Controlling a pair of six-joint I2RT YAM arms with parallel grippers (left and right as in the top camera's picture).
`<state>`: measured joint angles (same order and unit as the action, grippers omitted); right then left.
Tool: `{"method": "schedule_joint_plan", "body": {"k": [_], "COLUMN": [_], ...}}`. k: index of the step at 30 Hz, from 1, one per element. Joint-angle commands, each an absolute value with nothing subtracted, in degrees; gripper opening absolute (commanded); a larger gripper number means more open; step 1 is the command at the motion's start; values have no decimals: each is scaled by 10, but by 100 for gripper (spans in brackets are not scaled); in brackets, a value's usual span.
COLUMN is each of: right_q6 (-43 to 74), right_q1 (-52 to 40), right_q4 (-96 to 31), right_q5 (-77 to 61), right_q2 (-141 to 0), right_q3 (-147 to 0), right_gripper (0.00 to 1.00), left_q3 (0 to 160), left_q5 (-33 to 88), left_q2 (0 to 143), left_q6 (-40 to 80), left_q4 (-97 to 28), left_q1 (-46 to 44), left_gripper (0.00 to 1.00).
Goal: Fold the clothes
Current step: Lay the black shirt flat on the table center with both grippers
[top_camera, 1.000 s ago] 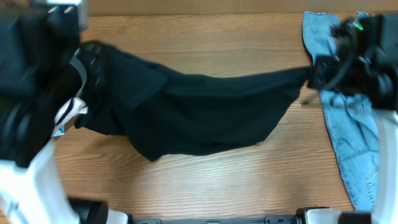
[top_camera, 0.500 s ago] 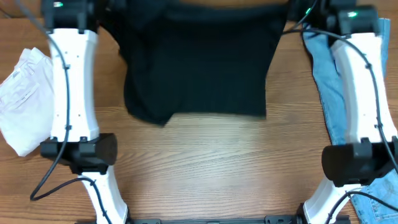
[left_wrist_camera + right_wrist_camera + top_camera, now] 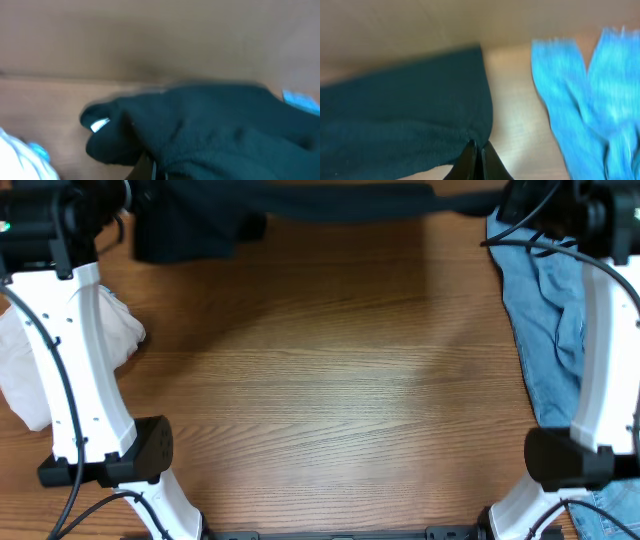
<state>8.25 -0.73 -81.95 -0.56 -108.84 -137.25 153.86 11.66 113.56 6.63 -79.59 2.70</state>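
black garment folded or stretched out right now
Stretched out, not folded: black garment runs along the table's far edge, held at both ends.

No legible text, label or number anywhere.

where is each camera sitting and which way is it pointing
Overhead: above the table, looking straight down; left arm and right arm show, black garment stretched along the far edge, jeans at right.
Left wrist: on the left arm, looking along the left gripper at the black garment it pinches.
Right wrist: on the right arm, looking along the right gripper, shut on the garment's edge, jeans beside.
Shared: all three show the black garment; overhead and right wrist share the jeans.
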Motion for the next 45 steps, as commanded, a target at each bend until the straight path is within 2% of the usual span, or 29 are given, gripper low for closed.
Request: {"method": "schedule_joint_plan", "body": {"k": [1, 8, 13, 15, 29, 39, 45], "right_q6": [64, 60, 60, 60, 60, 86, 110], "right_q1": [-3, -3, -2, 0, 63, 66, 85], "right_q4": [-857, -877, -869, -869, -897, -888, -883], "right_q5": [16, 7, 9, 14, 14, 55, 79], "right_q2": [-1121, -1150, -1150, -1150, -1149, -1149, -1149], "right_q3": [-1349, -1240, -1139, -1106, -977, -919, -917], "right_gripper": [4, 4, 4, 4, 4, 4, 4], "left_q3": [1526, 1508, 1442, 1399, 1077, 971, 931], "left_q5": [146, 147, 206, 196, 79, 11, 17], "left_q2": [1171, 1270, 1317, 1319, 1316, 1297, 1199], "left_q6": [42, 1, -29, -33, -31, 33, 30], "left_q4": [-844, -966, -968, -968, -968, -962, -933], "left_q1": [10, -10, -30, -40, -83, -83, -83], "left_gripper": [4, 4, 4, 4, 4, 4, 4]}}
